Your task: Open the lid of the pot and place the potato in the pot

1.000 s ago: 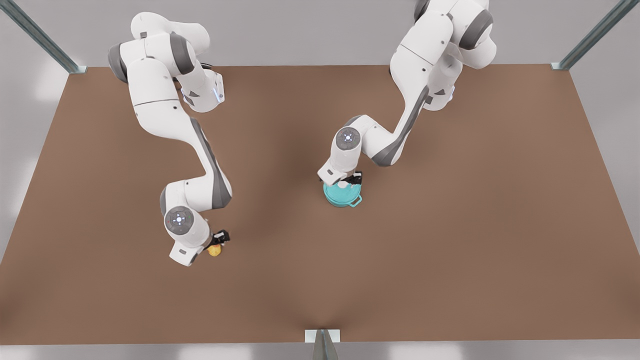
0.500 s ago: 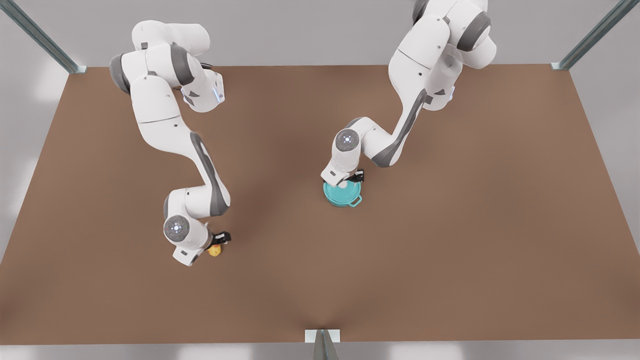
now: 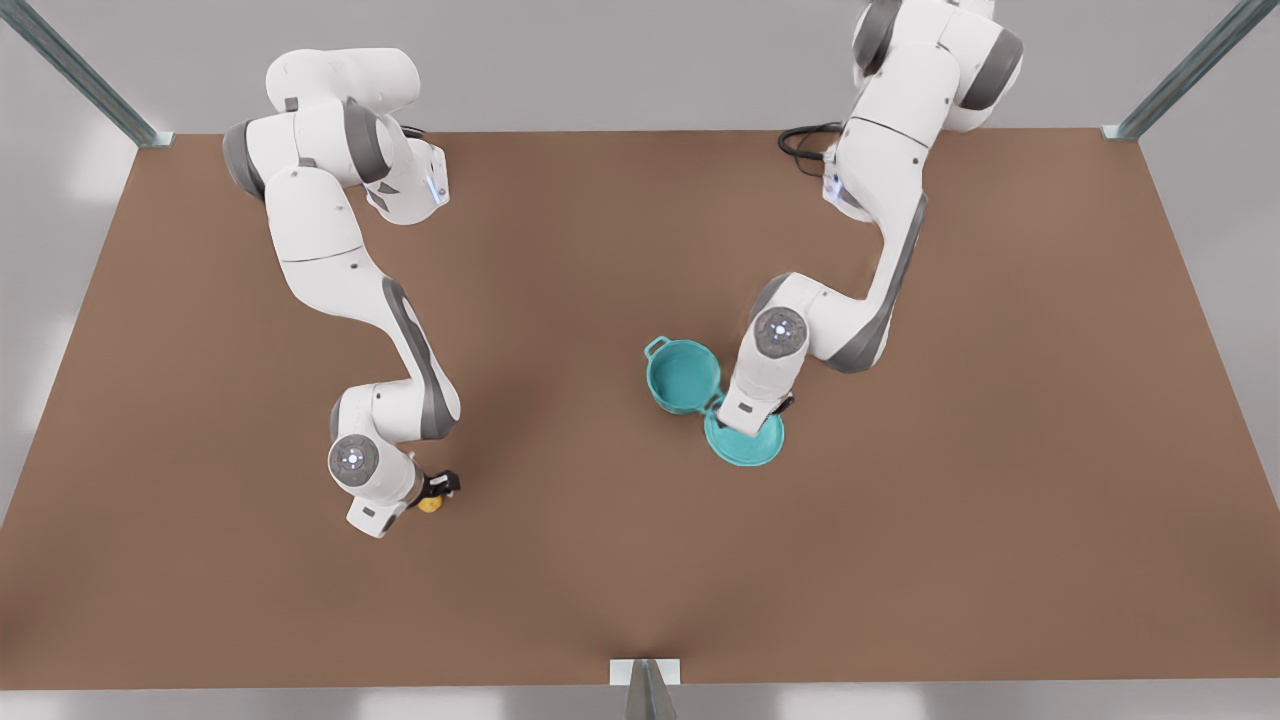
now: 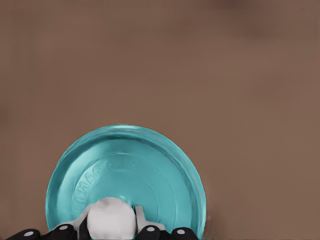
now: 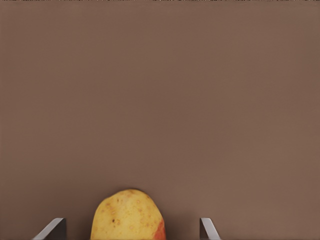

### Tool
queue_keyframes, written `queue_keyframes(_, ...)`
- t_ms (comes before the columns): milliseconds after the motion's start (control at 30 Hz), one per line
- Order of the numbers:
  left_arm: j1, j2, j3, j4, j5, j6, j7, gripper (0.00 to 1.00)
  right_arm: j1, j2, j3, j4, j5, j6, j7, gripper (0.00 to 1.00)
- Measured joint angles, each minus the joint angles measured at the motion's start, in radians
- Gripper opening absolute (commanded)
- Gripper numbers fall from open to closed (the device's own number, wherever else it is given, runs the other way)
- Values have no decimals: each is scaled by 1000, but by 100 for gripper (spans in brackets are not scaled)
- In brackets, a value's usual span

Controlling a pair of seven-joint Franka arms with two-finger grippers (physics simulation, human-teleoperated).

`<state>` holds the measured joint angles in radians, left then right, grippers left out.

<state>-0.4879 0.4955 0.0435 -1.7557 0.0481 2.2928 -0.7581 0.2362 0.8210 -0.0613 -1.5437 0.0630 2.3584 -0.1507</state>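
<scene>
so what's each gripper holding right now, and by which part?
Left gripper holds the pot lid by its white knob, beside the open pot. Right gripper holds nothing; its open fingers straddle the potato.

Both arms are glossy white, built of rounded, swollen links with dark grey bands at the joints and a grey stripe down the forearm. Each wrist carries a round grey cap with a small glowing ring of lights at its centre. A blue-lit strip and dark triangular marks sit on the base links. A black cable loops at the base of the arm on the front view's right. Each tool's fingers are black.
</scene>
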Motion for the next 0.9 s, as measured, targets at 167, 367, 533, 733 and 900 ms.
queue_keyframes(167, 216, 169, 4, 70, 3, 53, 230, 35, 1, 2, 0, 0, 16, 11, -8, 84)
queue_keyframes(367, 241, 199, 6, 228, -53, 43, 475, 100, 2, 0, 1, 0, 30, 12, -16, 60)
queue_keyframes(533, 376, 119, 20, 358, -189, -162, 601, 100, 3, -3, 1, 0, 38, 7, -26, 51)
queue_keyframes(733, 458, -285, 17, 262, -214, -465, 674, 100, 10, -71, 27, 2, 42, -38, -35, 51)
queue_keyframes(900, 591, -320, -99, 199, -226, -579, 713, 100, 64, -159, 45, 25, 42, -118, -40, 51)
